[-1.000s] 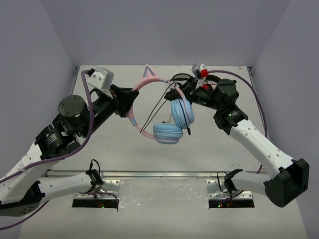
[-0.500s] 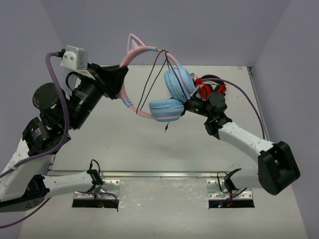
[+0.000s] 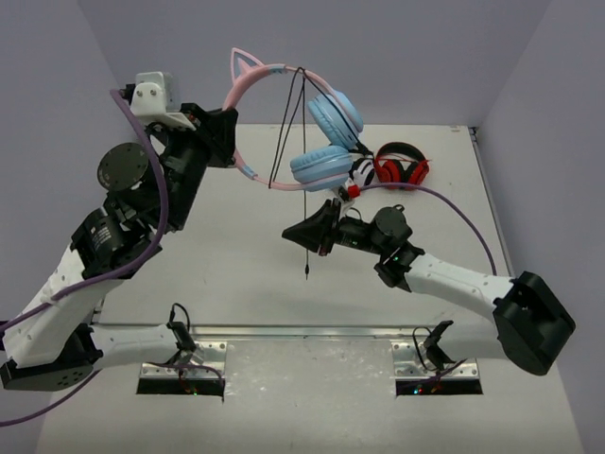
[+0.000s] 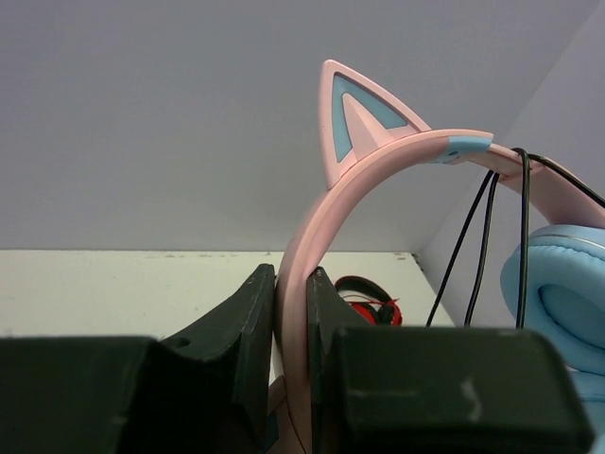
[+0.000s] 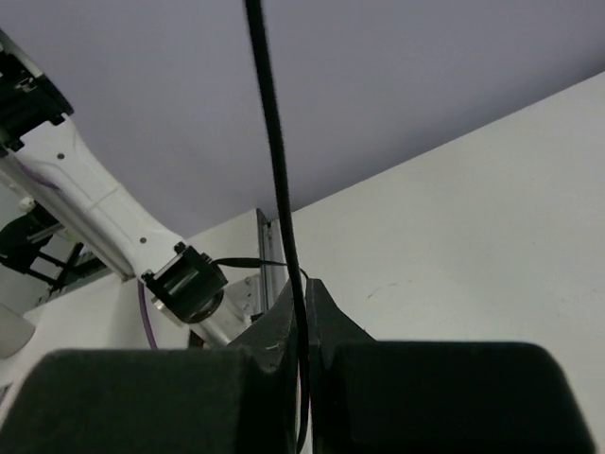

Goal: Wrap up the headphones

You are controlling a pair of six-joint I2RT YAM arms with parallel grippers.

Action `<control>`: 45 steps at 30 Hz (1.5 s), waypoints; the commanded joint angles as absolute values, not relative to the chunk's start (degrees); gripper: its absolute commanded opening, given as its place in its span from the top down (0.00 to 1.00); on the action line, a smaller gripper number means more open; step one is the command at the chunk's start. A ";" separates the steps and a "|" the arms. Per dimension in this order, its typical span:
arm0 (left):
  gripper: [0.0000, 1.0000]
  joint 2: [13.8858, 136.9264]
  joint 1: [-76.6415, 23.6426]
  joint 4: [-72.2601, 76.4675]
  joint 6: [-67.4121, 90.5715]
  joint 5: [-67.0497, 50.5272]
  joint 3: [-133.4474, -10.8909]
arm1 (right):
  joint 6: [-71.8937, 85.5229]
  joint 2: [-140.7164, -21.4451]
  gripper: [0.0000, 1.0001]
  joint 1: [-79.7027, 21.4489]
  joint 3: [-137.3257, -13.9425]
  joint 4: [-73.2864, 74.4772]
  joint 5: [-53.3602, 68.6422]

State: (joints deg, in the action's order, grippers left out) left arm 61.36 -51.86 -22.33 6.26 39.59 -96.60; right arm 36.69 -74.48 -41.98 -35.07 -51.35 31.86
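From above, the left pincer [image 3: 230,142] is clamped on the pink headband of the cat-ear headphones [image 3: 321,168] and holds them raised over the back of the bench [image 3: 217,246], a cat ear [image 3: 248,64] uppermost and the two light-blue earcups hanging to the right. The thin black cable [image 3: 288,132] is draped over the top of the band and drops in several strands. One strand runs down into the right pincer [image 3: 291,233], which is closed on it well above the bench, and the plug end dangles just below. Red-and-black headphones [image 3: 402,170] lie on the bench behind the right arm, with a black-and-white pair [image 3: 359,174] touching their left side.

In the left wrist view, the two dark fingers [image 4: 250,322] press on either side of the pink band, which rises between them to the ear. Cable strands hang beside a blue earcup at the right edge.

In the right wrist view, the fingers [image 5: 274,326] are drawn together with the cable pinched between them. It rises straight up and out of the top of the picture.
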 commanded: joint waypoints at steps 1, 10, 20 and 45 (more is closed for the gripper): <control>1.00 61.25 -52.47 -6.33 9.40 47.62 -97.82 | 32.70 -71.11 0.99 -46.65 -33.40 -51.76 25.51; 1.00 65.83 -52.47 -2.11 12.21 58.97 -96.51 | 26.11 -66.01 0.99 -55.80 -36.55 -42.81 17.94; 1.00 68.73 -52.47 5.87 11.79 70.74 -92.64 | 16.45 -67.94 0.98 -66.18 -47.45 -22.00 10.03; 1.00 68.91 -39.03 -3.07 25.73 64.70 -71.72 | 3.78 -63.19 0.99 -70.66 -65.21 21.43 -0.88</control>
State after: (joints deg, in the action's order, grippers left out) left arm 70.08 -43.75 -4.82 15.81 67.09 -68.79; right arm 6.20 -65.91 -69.19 -61.39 15.73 -4.93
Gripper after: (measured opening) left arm 0.133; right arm 0.020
